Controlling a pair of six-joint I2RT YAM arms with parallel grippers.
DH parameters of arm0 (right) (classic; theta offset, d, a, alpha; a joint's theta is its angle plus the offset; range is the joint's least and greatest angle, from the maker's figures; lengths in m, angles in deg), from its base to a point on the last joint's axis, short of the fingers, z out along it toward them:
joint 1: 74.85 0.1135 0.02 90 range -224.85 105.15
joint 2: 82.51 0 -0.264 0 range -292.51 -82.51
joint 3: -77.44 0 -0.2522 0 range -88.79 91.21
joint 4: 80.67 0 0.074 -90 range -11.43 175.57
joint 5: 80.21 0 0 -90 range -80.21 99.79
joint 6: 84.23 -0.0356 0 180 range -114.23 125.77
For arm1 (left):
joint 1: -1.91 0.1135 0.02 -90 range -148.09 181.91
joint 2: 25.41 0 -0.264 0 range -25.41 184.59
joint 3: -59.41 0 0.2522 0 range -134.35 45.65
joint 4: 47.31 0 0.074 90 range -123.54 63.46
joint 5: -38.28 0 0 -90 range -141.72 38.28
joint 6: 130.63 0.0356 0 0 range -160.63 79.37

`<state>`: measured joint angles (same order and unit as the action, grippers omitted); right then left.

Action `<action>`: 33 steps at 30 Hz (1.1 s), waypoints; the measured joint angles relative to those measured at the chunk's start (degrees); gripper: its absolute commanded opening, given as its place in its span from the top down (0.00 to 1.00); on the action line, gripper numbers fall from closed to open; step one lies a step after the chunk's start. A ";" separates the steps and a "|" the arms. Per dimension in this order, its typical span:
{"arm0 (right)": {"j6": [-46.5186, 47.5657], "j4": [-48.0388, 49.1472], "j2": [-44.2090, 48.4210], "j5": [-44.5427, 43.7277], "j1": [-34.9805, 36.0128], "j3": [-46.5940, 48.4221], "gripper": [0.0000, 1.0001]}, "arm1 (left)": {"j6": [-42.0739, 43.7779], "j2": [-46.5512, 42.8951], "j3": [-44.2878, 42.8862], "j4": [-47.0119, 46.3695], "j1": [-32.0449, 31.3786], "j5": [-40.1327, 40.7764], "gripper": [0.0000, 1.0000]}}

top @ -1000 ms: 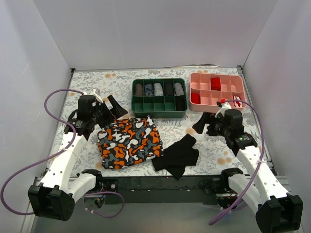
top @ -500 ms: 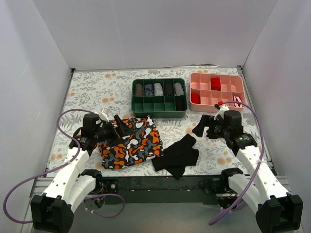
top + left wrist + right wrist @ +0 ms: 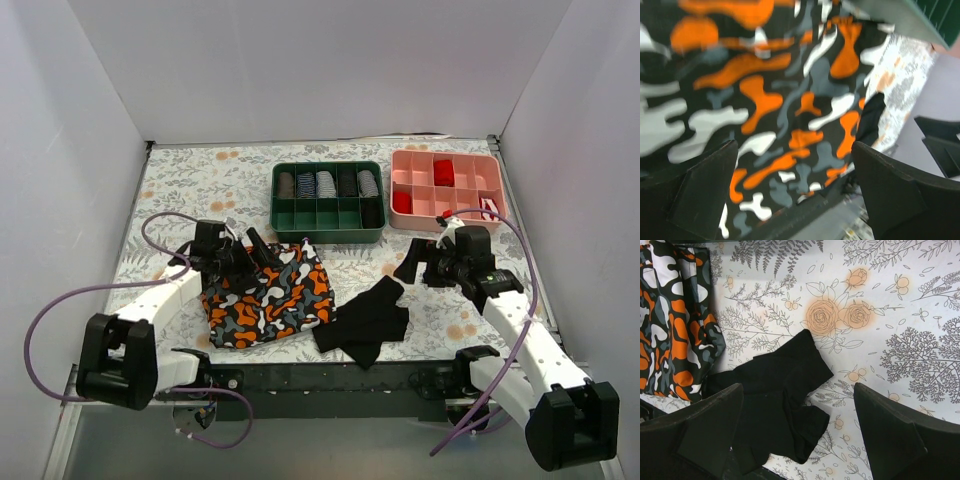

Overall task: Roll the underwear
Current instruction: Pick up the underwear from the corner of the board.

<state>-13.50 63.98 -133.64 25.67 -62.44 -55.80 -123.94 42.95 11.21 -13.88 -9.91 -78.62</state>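
The black underwear [image 3: 365, 320] lies crumpled on the table near its front edge, and shows in the right wrist view [image 3: 775, 400]. My right gripper [image 3: 412, 262] is open and empty, above and to the right of it. My left gripper [image 3: 258, 252] is open and empty, low over the top left of the camouflage-patterned underwear [image 3: 265, 293], which fills the left wrist view [image 3: 765, 100]. A strip of the black underwear shows at the right there [image 3: 871, 120].
A green tray [image 3: 328, 227] of rolled garments and a pink tray [image 3: 420, 190] with red items stand at the back. The camouflage garment touches the black one's left side. The table's dark front edge [image 3: 330, 372] is just below both garments.
My left arm has swung down and right, from the table's left side to over the camouflage garment's top left. My right gripper has barely moved. The garments have not moved.
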 measured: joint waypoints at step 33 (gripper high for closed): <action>3.37 -0.96 -9.35 0.94 0.00 2.91 0.01 | -1.16 18.51 -10.23 -4.68 6.54 35.85 0.02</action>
<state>-10.13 63.02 -143.00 26.61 -62.44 -52.89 -125.09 61.46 0.99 -18.56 -3.37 -42.77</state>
